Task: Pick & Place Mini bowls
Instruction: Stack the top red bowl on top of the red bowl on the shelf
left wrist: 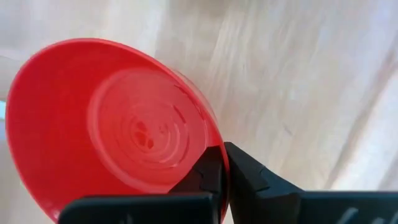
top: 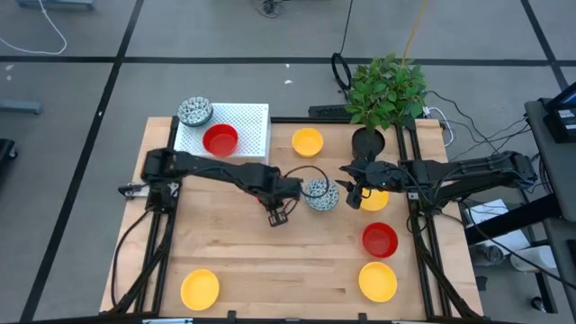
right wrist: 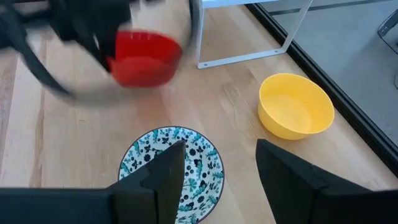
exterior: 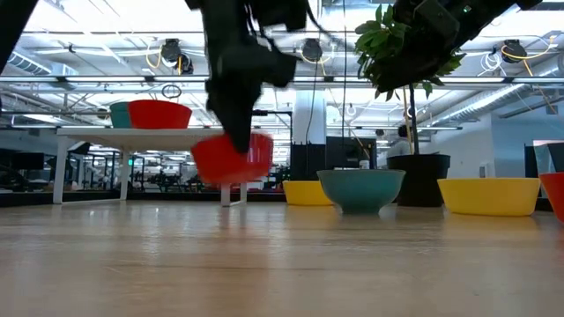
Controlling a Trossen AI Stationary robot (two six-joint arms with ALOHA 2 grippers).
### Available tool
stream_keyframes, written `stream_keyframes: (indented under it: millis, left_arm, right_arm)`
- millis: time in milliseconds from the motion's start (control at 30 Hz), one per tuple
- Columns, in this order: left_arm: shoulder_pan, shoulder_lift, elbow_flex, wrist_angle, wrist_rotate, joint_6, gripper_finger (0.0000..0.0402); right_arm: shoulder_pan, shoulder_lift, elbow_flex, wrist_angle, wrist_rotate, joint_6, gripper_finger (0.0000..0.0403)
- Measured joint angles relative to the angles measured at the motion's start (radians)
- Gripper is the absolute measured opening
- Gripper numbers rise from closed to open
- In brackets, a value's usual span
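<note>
My left gripper (left wrist: 224,149) is shut on a glossy red mini bowl (left wrist: 106,124) near the table's middle. In the low view the bowl (exterior: 231,158) hangs clear of the wood. In the high view the left arm hides it. Just to its right a blue-speckled white bowl (top: 320,193) rests on its base on the table. My right gripper (right wrist: 217,155) hovers open above and beside this speckled bowl (right wrist: 171,165), touching nothing. A yellow bowl (right wrist: 295,112) sits on the table near the right gripper. My left gripper pinches the red bowl's rim (left wrist: 217,140), one finger inside the bowl and one outside its wall. The fingers come from above, pointing steeply down. The bowl hangs below them, lifted clear of the table.
A white perforated rack (top: 247,121) at the far left carries a red bowl (top: 220,139) and a speckled bowl (top: 194,112). Yellow bowls sit at the far middle (top: 308,141), near left (top: 200,288) and near right (top: 378,281), beside a red bowl (top: 380,239). A potted plant (top: 382,90) stands far right.
</note>
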Motion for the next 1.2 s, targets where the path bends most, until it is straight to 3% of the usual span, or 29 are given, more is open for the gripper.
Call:
stream_keyframes:
  millis: [133, 300, 400, 600, 833, 1200]
  left_arm:
    - [-0.004, -0.127, 0.0, 0.012, -0.116, 0.001, 0.0006]
    - [0.006, -0.288, 0.0, 0.01, -0.35, 0.045, 0.0006]
    - [0.042, -0.371, 0.0, -0.001, -0.41, 0.05, 0.0006]
    - [0.167, -0.455, 0.001, -0.148, -0.414, 0.024, 0.0008]
    - [0.285, -0.448, 0.001, -0.344, -0.374, 0.013, 0.0016]
    - [0.375, -0.442, 0.0, -0.402, -0.279, 0.03, 0.0016]
  right_arm:
    - [0.0, 0.0, 0.0, 0.001, 0.0, 0.0, 0.0187]
    - [0.0, 0.0, 0.0, 0.002, 0.001, 0.0, 0.0187]
    - [0.0, 0.0, 0.0, 0.002, 0.002, -0.001, 0.0187]
    - [0.0, 0.0, 0.0, 0.002, 0.002, -0.003, 0.0187]
    - [0.0, 0.0, 0.0, 0.001, 0.004, -0.001, 0.0187]
    - [0.0, 0.0, 0.0, 0.001, 0.006, -0.004, 0.0187]
